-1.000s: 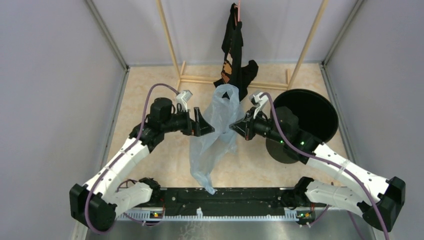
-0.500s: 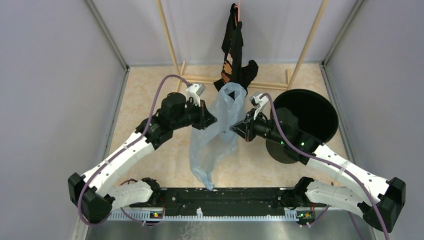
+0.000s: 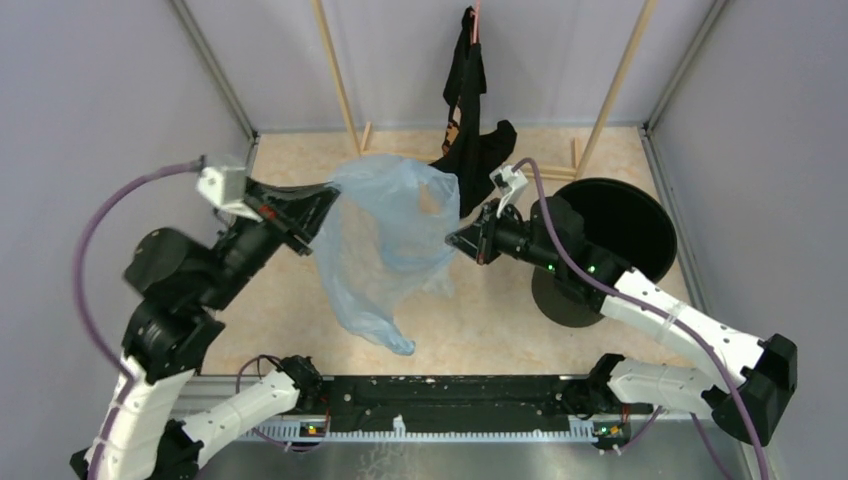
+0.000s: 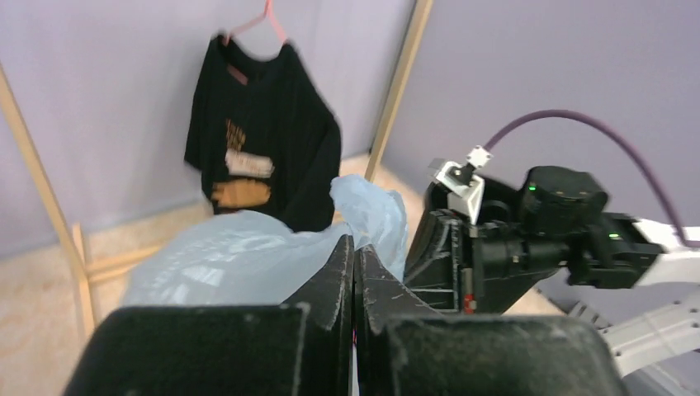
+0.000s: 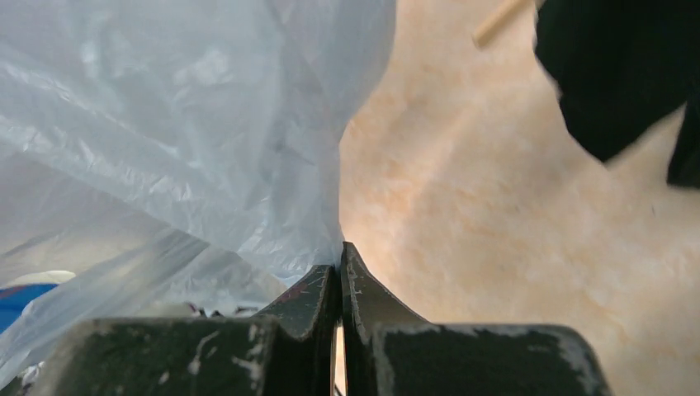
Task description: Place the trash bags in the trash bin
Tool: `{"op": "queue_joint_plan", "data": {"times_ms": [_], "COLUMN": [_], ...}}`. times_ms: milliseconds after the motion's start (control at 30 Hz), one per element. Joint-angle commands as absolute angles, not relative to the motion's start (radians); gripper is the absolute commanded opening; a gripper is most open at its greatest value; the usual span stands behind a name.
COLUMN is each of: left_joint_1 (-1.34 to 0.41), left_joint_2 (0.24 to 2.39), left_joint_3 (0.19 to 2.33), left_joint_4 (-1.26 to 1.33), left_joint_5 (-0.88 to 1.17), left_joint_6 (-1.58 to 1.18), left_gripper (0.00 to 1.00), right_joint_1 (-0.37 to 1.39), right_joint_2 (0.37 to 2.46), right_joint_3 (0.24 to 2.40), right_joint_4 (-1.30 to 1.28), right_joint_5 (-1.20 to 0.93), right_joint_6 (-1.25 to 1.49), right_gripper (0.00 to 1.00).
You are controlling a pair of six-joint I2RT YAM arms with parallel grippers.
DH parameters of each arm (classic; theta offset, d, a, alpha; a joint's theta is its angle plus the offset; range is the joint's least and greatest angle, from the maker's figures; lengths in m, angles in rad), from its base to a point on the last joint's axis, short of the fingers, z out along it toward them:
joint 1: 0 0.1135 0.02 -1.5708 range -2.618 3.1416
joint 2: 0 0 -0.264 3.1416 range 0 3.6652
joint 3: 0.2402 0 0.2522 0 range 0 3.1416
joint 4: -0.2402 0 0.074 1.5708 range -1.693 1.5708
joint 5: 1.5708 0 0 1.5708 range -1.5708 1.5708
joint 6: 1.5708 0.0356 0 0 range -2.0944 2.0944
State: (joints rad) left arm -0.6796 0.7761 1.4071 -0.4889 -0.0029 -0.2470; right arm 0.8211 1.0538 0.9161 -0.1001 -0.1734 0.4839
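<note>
Trash bag (image 3: 385, 235) stretched open, translucent blue.

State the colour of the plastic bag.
The bag is translucent light blue, clearest in the top external view.

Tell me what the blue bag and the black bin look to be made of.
The trash bag looks like thin plastic film, perhaps polyethylene. It is translucent light blue, finely creased and drapes limply. The trash bin seems to be rigid moulded plastic. It is plain black and keeps an even round shape, though its sheen is hard to judge from above.
</note>
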Motion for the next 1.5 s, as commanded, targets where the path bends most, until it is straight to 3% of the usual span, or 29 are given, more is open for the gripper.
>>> {"op": "queue_joint_plan", "data": {"times_ms": [0,267,400,533,633,700,767,1133,1267,1333,1400,1467], "left_joint_1": [-0.677,-0.678,-0.677,-0.677,-0.677,-0.677,-0.677,-0.677,-0.676,-0.677,-0.677,-0.678], "left_joint_2": [0.731,0.725,0.747,0.824,0.860,0.854,0.831,0.761,0.749,0.749,0.748,0.745], "left_joint_3": [1.403,1.052,1.055,1.146,1.188,1.182,1.160,1.151,1.100,1.091,1.090,1.082], "left_joint_4": [-0.457,-0.555,-0.512,-0.482,-0.493,-0.499,-0.504,-0.464,-0.388,-0.374,-0.384,-0.415], "left_joint_5": [0.084,0.090,0.112,0.154,0.238,0.279,0.287,0.370,0.374,0.361,0.315,0.256], "left_joint_6": [-0.266,-0.349,-0.296,-0.242,-0.229,-0.230,-0.234,-0.226,-0.269,-0.288,-0.307,-0.329], "left_gripper": [0.00,0.00,0.00,0.00,0.00,0.00,0.00,0.00,0.00,0.00,0.00,0.00], "right_joint_1": [0.813,0.814,0.815,0.820,0.822,0.822,0.822,0.822,0.823,0.824,0.825,0.825], "right_joint_2": [1.073,1.136,1.110,1.083,1.059,1.044,1.037,1.074,1.147,1.173,1.176,1.155], "right_joint_3": [0.969,0.773,0.648,0.694,0.746,0.747,0.740,0.869,0.899,0.918,0.927,0.923], "right_joint_4": [0.052,0.111,0.191,0.120,0.034,0.007,0.003,-0.137,-0.066,-0.045,-0.020,0.017], "right_joint_5": [-0.208,-0.184,-0.201,-0.179,-0.149,-0.101,-0.069,-0.009,-0.089,-0.137,-0.171,-0.198], "right_joint_6": [0.531,0.579,0.604,0.548,0.475,0.450,0.436,0.350,0.400,0.430,0.457,0.481], "right_gripper": [0.00,0.00,0.07,0.09,0.26,0.53,0.70,0.90,0.89,0.77,0.52,0.17]}}
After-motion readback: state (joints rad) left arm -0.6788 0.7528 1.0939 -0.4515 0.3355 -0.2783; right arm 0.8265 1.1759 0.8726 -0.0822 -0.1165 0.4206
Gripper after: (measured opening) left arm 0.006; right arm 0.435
